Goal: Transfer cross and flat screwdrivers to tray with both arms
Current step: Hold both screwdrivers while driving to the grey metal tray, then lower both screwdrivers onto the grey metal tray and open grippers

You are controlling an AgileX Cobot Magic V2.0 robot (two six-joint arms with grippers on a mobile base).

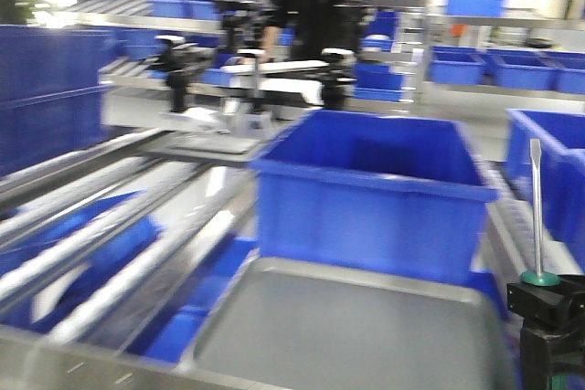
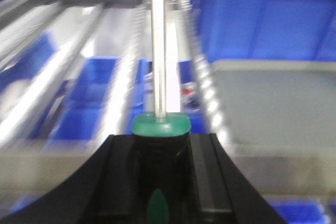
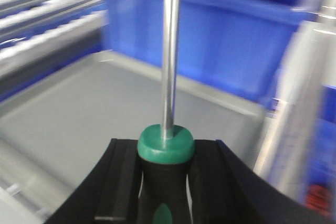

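Because both look light, stiff and slick-shafted, the handles are where to hold. The right claw clenches the flat screwdriver upright near the front-right corner of the desk. The left claw grasps the other screwdriver beside the tray.

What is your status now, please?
Left claw shut on green-handled steel screwdriver. Right claw shut on flat green-handled steel screwdriver. Grey metal tray bare; blue plastic bin behind it.

Blue bins, metal roller racks
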